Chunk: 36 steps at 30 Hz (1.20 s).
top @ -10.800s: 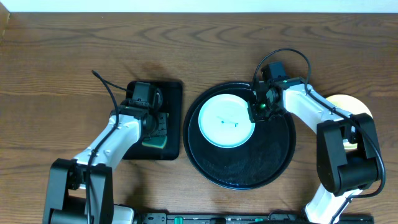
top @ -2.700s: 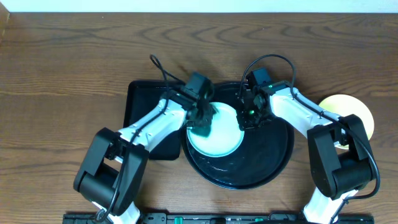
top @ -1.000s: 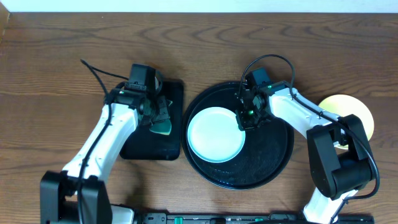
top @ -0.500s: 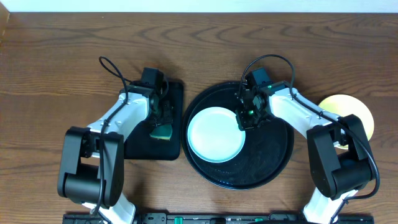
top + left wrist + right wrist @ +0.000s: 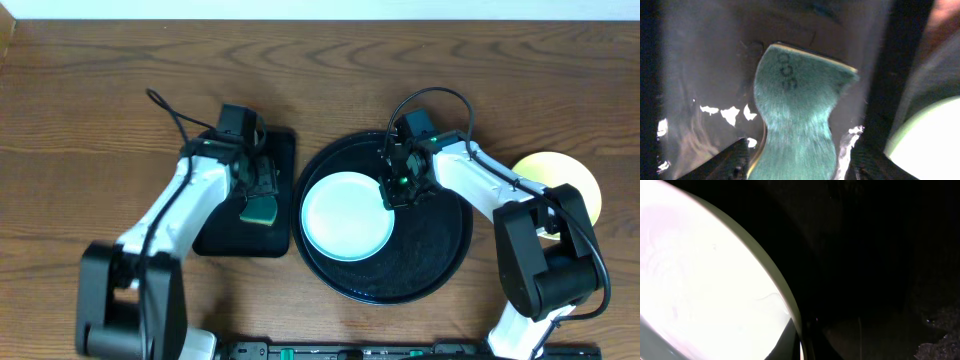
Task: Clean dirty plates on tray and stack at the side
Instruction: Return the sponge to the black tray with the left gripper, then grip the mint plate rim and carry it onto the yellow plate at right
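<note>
- Since a moment ago, the left gripper (image 5: 258, 192) has shifted slightly over the rectangular tray (image 5: 215, 235), open above the green sponge (image 5: 260, 209).
- Mint plate (image 5: 345, 217) sits at 9 o'clock in the round tray (image 5: 440, 250); right gripper (image 5: 395, 188) pinches its rim.
- Risk: that thin edge hold could slip when lifting.

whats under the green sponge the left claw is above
The green sponge lies in the rectangular black tray, below the open left claw. The tray patch directly beneath it is hidden.

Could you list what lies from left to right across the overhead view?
Rectangular black tray with green sponge → mint plate on the round black tray → right hand at the plate's edge → yellow plate.
</note>
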Motion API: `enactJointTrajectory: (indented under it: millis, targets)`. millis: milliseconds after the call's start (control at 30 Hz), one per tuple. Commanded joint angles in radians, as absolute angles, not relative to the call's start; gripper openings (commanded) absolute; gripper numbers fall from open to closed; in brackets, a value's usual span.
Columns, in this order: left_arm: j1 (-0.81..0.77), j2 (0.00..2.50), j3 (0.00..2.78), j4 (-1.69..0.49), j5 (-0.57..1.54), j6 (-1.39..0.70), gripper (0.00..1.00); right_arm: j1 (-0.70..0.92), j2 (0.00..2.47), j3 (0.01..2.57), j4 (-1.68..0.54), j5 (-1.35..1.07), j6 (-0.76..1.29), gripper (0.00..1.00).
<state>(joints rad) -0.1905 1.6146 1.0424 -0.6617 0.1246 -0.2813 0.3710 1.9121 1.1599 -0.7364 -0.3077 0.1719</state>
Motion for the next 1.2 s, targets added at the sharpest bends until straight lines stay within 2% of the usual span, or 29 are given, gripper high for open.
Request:
enactJointTrajectory:
  millis: [0,100,267,600,867,1167]
  targets:
    - [-0.186,1.536,1.060,-0.731,0.122,-0.263,0.73,0.374,1.916,1.149,-0.736,-0.266,0.196,0.01]
    - [-0.186,1.532,1.055,-0.795,0.122,-0.263,0.74,0.374,1.916,1.149,-0.722,-0.304,0.213,0.01]
    - [-0.186,1.532,1.039,-0.828,0.122,-0.263,0.74,0.343,1.916,1.149,-0.635,-0.515,0.209,0.01]
    - [-0.186,1.532,1.038,-0.836,0.122,-0.263,0.74,0.226,1.897,1.151,-0.660,-0.538,0.167,0.01]
    - [-0.186,1.532,1.038,-0.825,0.121,-0.263,0.75,0.204,1.779,1.151,-0.758,-0.328,0.140,0.01]
    - [-0.186,1.536,1.038,-0.817,0.121,-0.263,0.75,0.268,1.598,1.151,-0.815,0.134,0.161,0.01]
